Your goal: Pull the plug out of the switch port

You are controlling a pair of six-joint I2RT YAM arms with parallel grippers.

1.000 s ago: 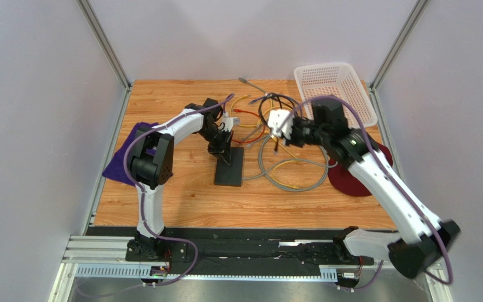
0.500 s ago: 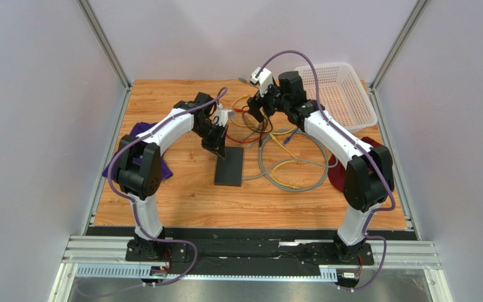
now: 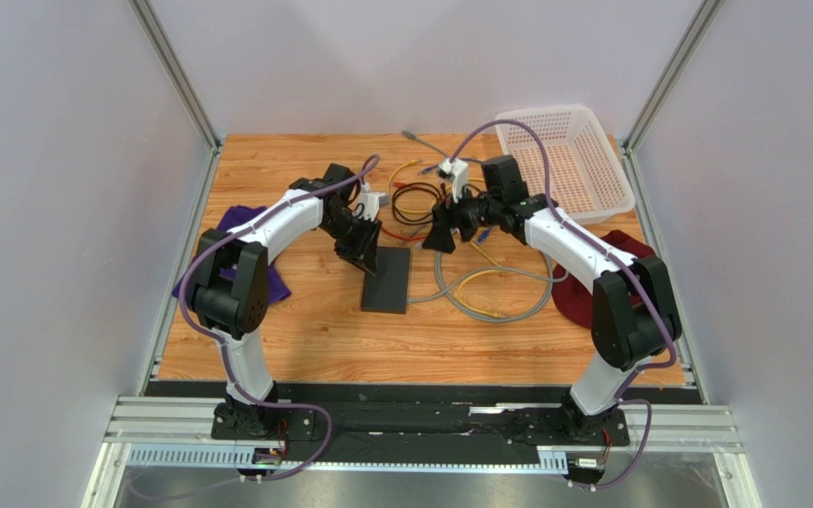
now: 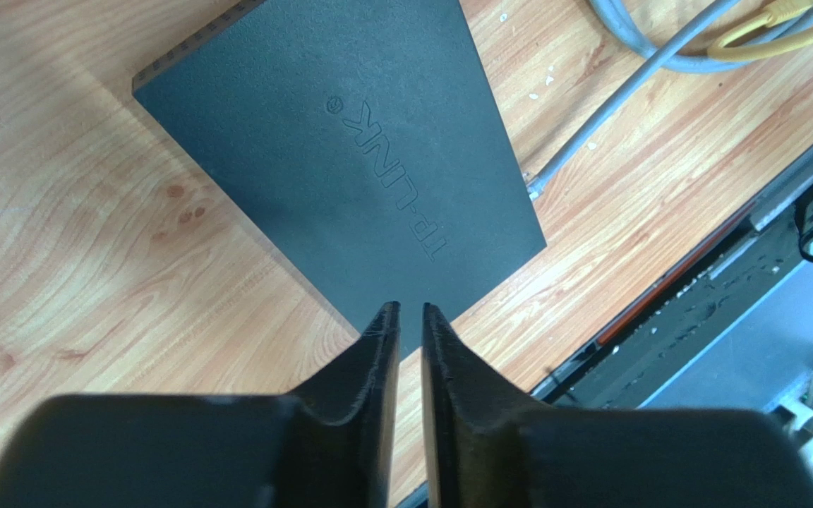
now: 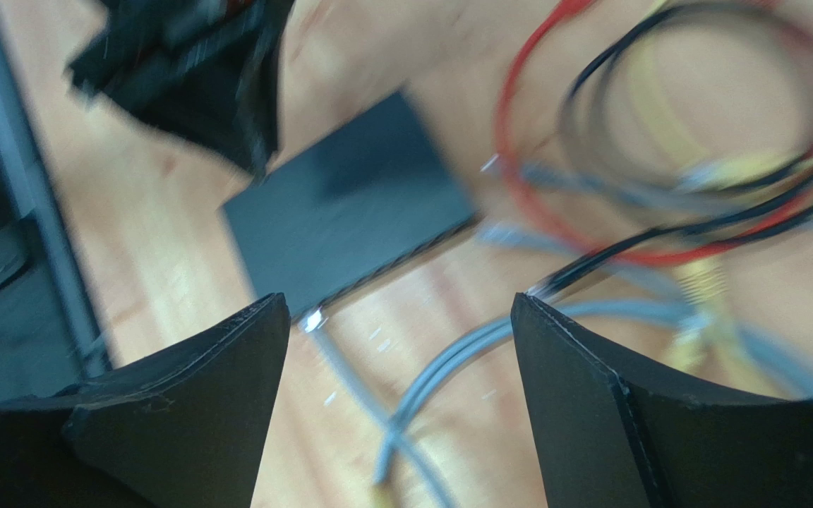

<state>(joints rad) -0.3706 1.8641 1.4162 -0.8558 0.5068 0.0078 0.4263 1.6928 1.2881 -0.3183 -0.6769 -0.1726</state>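
L gripper (image 4: 401, 312): fingers standing only barely parted, thin slit betw them, nothing in it, so gripping nothing. Tips hanging over the near corner of the switch (image 4: 347, 159); contact w/ it: cannot tell. Switch lying flat on the table (image 4: 61, 265), logo side up, stretching away ahead of the tips.

R gripper (image 5: 398, 307): jaws spread wide, empty. Switch sitting ahead and to the left of its tips, loose cable tangle (image 3: 413, 196) ahead-right. This view is blurring, detail poor.

Grey cable (image 4: 623, 106) running in from ahead-right of the L tips, its plug (image 4: 535, 186) meeting the switch's long edge. Looks seated in the port, though not sure.

Progress (judgement): pull not yet done, as neither gripper is holding the plug. Remaining: steady the switch w/ L, close R on the plug, draw it straight out away from the socket edge.
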